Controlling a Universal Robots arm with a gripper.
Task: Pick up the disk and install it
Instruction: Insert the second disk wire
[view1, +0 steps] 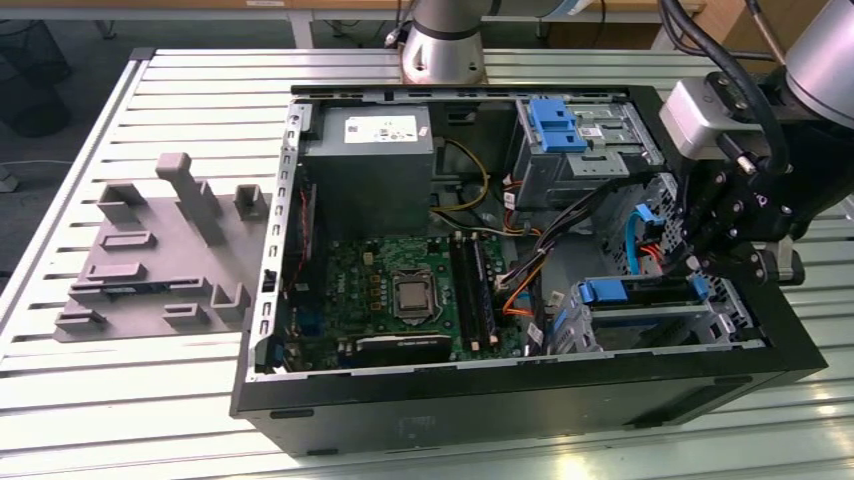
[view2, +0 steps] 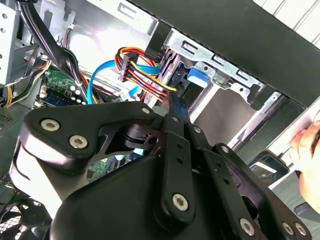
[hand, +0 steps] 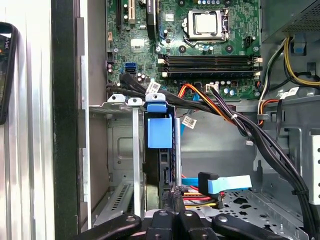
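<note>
The disk, in its blue frame, stands on edge in a slot of the metal drive cage at the near corner of the open computer case. In the exterior view the disk lies towards the right. My gripper is shut, its tips against the disk's rear end beside the red and yellow power cable. The second wrist view shows the gripper meeting the disk under the cage rail. In the exterior view my gripper hangs over that cage.
A blue bracket sits in the upper cage and the grey power supply beside it. Cable bundles cross over the motherboard. A grey fixture lies at the exterior view's left. A hand and a dark phone-like object are outside the case.
</note>
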